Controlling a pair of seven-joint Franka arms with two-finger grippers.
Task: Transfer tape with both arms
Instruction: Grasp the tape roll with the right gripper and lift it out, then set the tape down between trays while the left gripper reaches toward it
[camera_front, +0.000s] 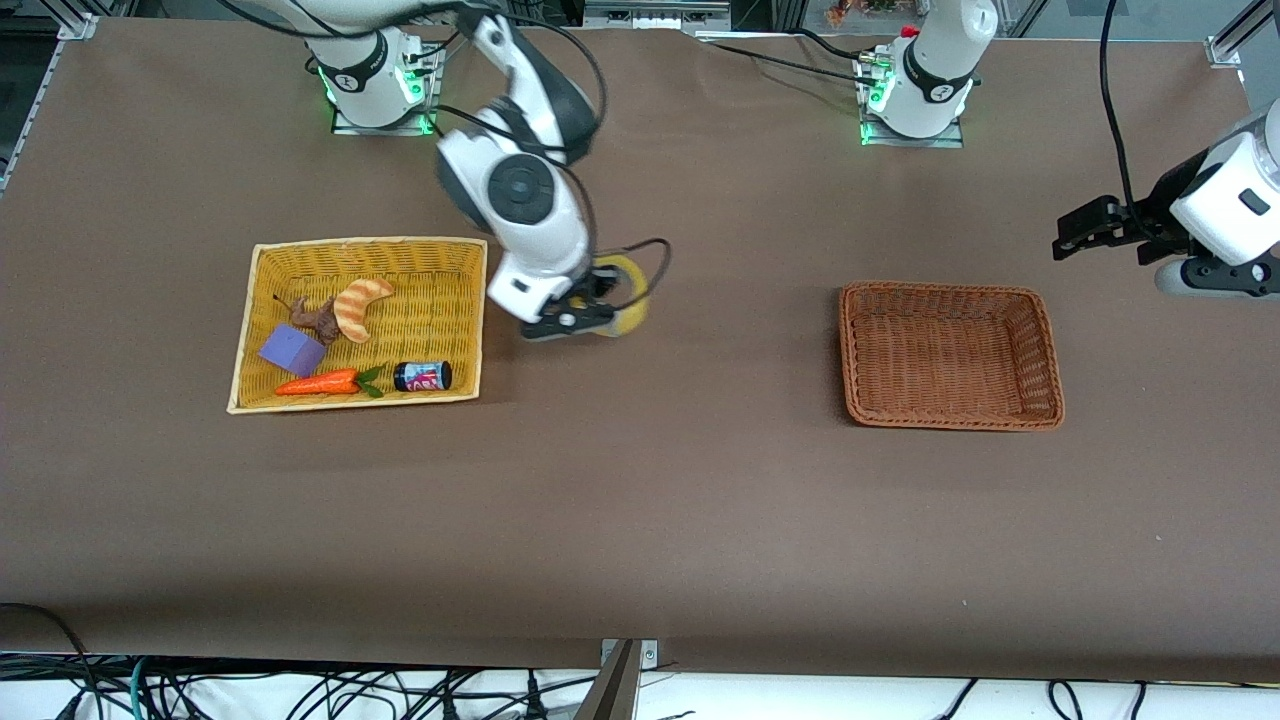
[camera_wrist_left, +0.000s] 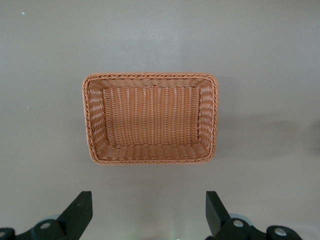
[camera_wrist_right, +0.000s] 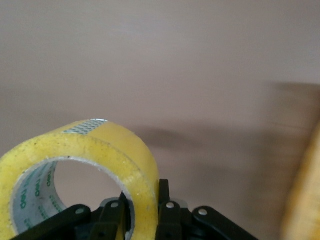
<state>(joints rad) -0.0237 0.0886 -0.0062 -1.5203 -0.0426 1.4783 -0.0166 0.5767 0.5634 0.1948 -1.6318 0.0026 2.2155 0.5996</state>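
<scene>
Tape: the tape (camera_front: 628, 296), a translucent yellow ring held roughly flat, hangs over bare tabletop (camera_front: 640, 500) beside the yellow basket (camera_front: 470, 320)
Right gripper (camera_front: 578, 318): fingers clenched across the ring's wall, one inside the core
Left gripper (camera_front: 1075, 235): fingers released, waiting over the tabletop past the brown basket (camera_wrist_left: 150, 77); well apart from the tape, so the handover looks not yet begun
</scene>
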